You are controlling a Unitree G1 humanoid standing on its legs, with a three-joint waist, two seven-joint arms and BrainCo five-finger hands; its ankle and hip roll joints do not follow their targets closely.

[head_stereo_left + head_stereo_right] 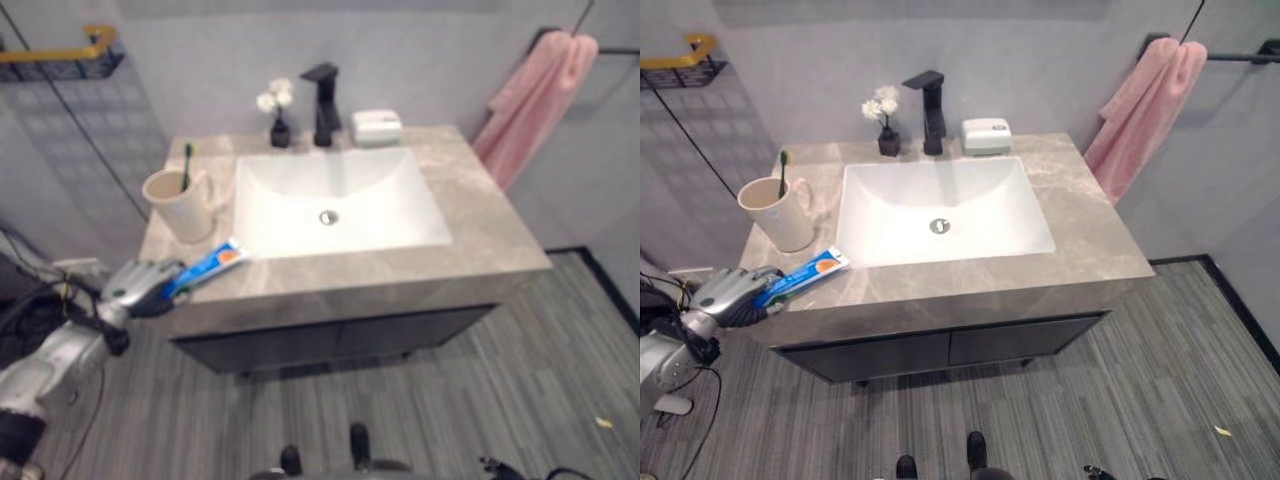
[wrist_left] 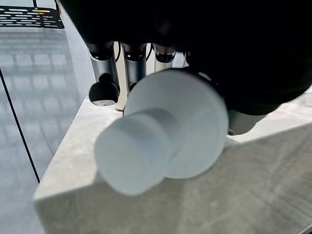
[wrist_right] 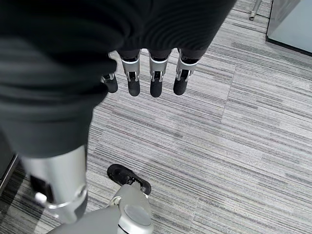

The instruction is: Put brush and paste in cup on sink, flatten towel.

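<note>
Left hand (image 1: 732,292), at the front-left corner of the marble counter (image 1: 1090,250), has its fingers curled round the cap end of the blue-and-orange toothpaste tube (image 1: 805,273); the tube's far end lies on the counter top, angled toward the basin, w/ the near end inside the hand off the counter's edge. In the left wrist view the tube's white cap (image 2: 161,151) sits right up against the lens, dark-tipped fingers (image 2: 103,90) in a row beyond it and the counter edge below. Right hand (image 3: 151,73) hangs over the grey striped floor (image 3: 253,136), well apart from the sink unit, fingers straight and relaxed, holding nothing. Just beyond the tube, on the counter's left side, a cream cup (image 1: 776,212) stands upright w/ a green-headed toothbrush (image 1: 782,172) standing in it; cup and tube are near but apart. The white rectangular basin (image 1: 940,205) takes the middle of the counter. At the back edge, l. to r.: a small dark vase of white flowers (image 1: 883,125), a black tap (image 1: 930,110), a white soap dish (image 1: 986,135). Farthest off, to the right, a pink towel (image 1: 1140,110) hangs bunched over a dark wall rail (image 1: 1240,57). A black wire shelf w/ a yellow item (image 1: 70,55) hangs on the left wall.
</note>
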